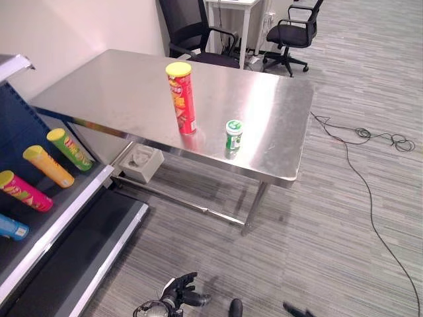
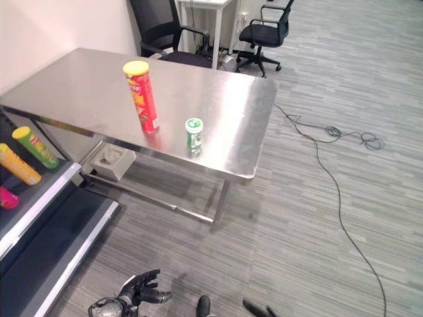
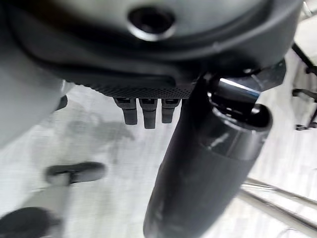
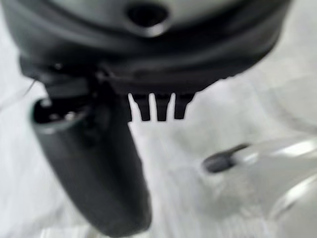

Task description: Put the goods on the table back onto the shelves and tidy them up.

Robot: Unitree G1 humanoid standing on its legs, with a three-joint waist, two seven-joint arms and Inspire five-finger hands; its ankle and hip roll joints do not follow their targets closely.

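A tall red chips can point(image 1: 182, 97) with a yellow lid stands upright on the steel table point(image 1: 112, 86), near its front edge. A small green-and-white jar point(image 1: 233, 135) stands to the right of it. On the left, the dark shelf point(image 1: 73, 205) holds standing cans: a green one point(image 1: 69, 149), an orange one point(image 1: 48, 166), a pink one point(image 1: 24, 190) and a blue one point(image 1: 12, 226). My left hand point(image 1: 180, 290) hangs low over the carpet, well short of the table, open and holding nothing point(image 3: 148, 49). In its wrist view, my right hand point(image 4: 148, 44) is open over the floor too.
A grey box point(image 1: 140, 162) sits on the floor under the table. Two black office chairs point(image 1: 198, 33) point(image 1: 294, 30) and a white desk point(image 1: 231, 6) stand behind the table. Grey carpet stretches wide to the right of the table.
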